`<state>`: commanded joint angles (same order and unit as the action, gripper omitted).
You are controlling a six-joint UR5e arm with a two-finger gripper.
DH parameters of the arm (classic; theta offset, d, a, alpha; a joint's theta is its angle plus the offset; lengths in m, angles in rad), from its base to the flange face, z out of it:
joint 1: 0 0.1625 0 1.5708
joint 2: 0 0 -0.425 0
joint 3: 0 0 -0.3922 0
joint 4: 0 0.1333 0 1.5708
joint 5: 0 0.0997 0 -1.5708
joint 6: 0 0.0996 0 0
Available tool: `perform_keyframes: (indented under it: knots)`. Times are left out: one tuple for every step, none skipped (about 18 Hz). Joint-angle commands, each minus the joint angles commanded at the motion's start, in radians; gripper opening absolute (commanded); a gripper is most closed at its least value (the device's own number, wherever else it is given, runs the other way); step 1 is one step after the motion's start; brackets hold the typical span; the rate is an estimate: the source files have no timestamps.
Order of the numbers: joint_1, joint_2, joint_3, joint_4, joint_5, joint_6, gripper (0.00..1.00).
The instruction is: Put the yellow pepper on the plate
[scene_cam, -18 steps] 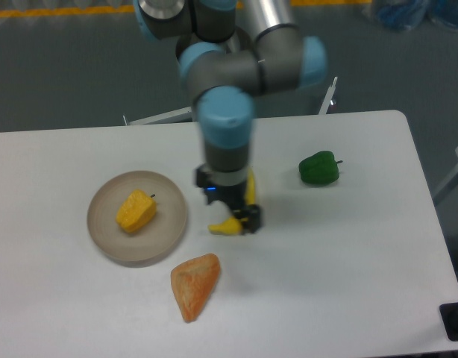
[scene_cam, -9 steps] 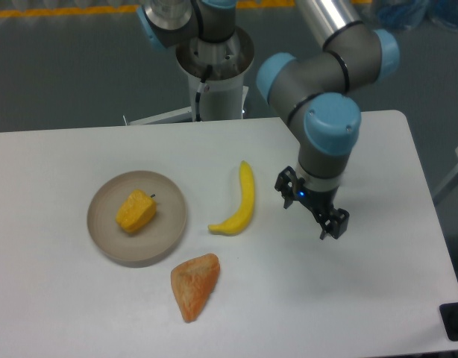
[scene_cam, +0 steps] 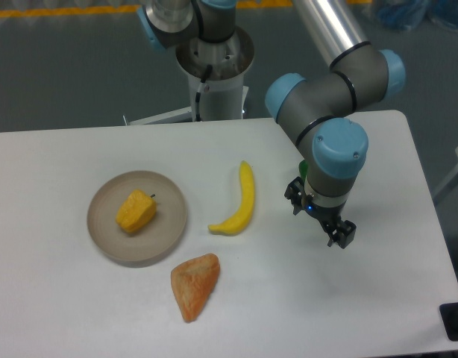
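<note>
White tabletop: yellow pepper (scene_cam: 136,211) sits on the plate (scene_cam: 171,199) at left, looks light, stiff, smooth, best pinched across its blocky sides; gripper (scene_cam: 326,221) at right, fingers are apart

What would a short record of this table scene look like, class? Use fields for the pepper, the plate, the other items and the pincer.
yellow pepper: lying on the plate, task looks done
plate: round, beige-grey, left part of the table
banana: on the table, right of the plate, not touching it
orange wedge: on the table, below the plate
green pepper: mostly hidden behind the arm
pincer: right of the banana, holding nothing visible, jaws open
</note>
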<state>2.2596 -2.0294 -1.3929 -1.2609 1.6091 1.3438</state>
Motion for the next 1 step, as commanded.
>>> perform_keyframes:
  knots:
    - [0.002,0.000,0.000,0.000,-0.003,0.000,1.00]
